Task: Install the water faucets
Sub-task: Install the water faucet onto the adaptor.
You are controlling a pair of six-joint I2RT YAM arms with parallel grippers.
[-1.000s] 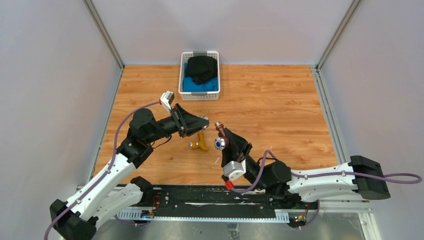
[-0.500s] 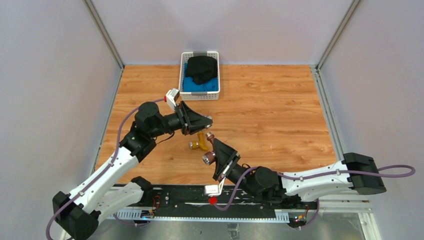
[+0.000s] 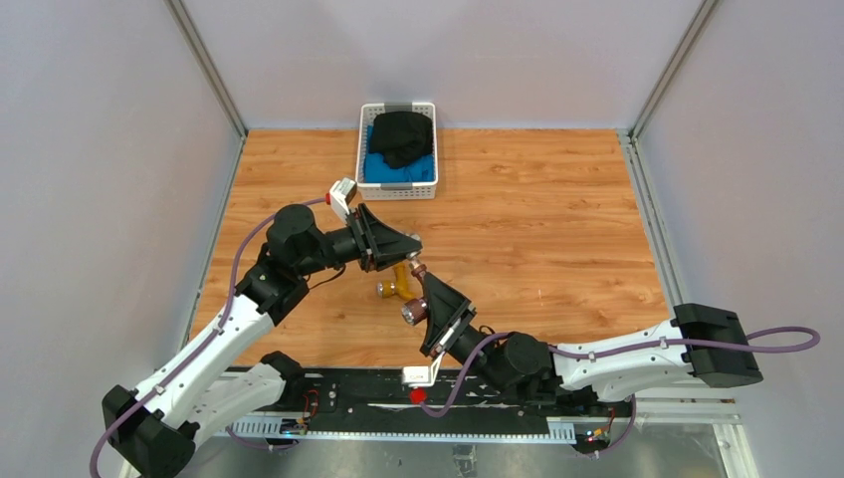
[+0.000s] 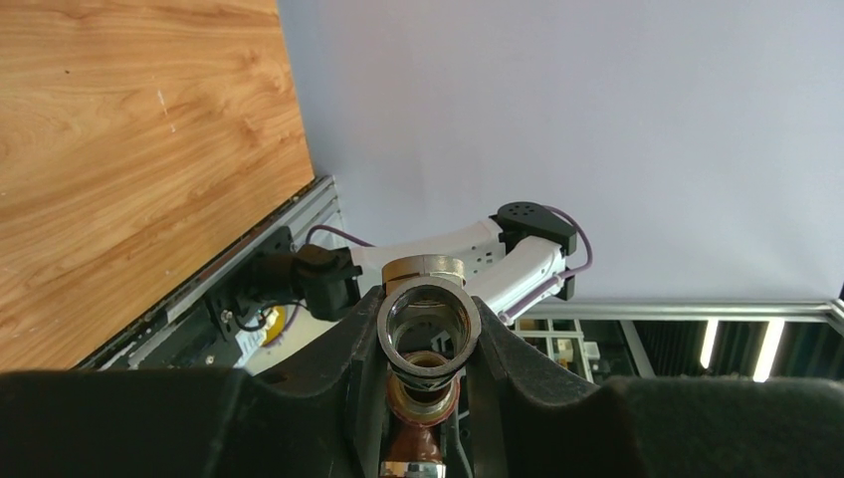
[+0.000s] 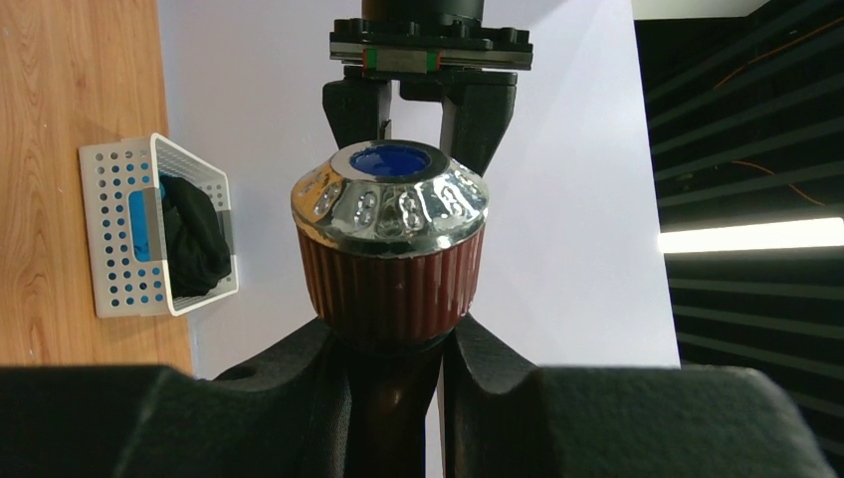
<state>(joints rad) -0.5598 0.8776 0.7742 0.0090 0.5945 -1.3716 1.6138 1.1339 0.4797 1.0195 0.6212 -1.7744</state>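
My left gripper (image 4: 430, 344) (image 3: 408, 242) is shut on a stubby grey metal fitting (image 4: 430, 321), whose open ring faces the camera. Right behind that ring sits the brass-rimmed end of the dark reddish-brown water faucet (image 4: 426, 406). My right gripper (image 5: 393, 373) (image 3: 430, 297) is shut on this faucet's stem, just under its ribbed knob with the blue mark (image 5: 388, 214) (image 3: 410, 315). Whether the faucet's end (image 3: 418, 268) touches the fitting I cannot tell. The brass-yellow faucet (image 3: 397, 287) lies on the wooden table below both grippers.
A white perforated basket (image 3: 362, 149) (image 5: 105, 234) with black and blue cloth stands at the back of the table. Grey walls close in the left, right and back sides. The arms' black base rail (image 3: 378, 393) runs along the near edge.
My right arm has swung left and turned over, bringing the reddish-brown faucet's end up to the fitting. The left gripper has barely moved. Both grips held.
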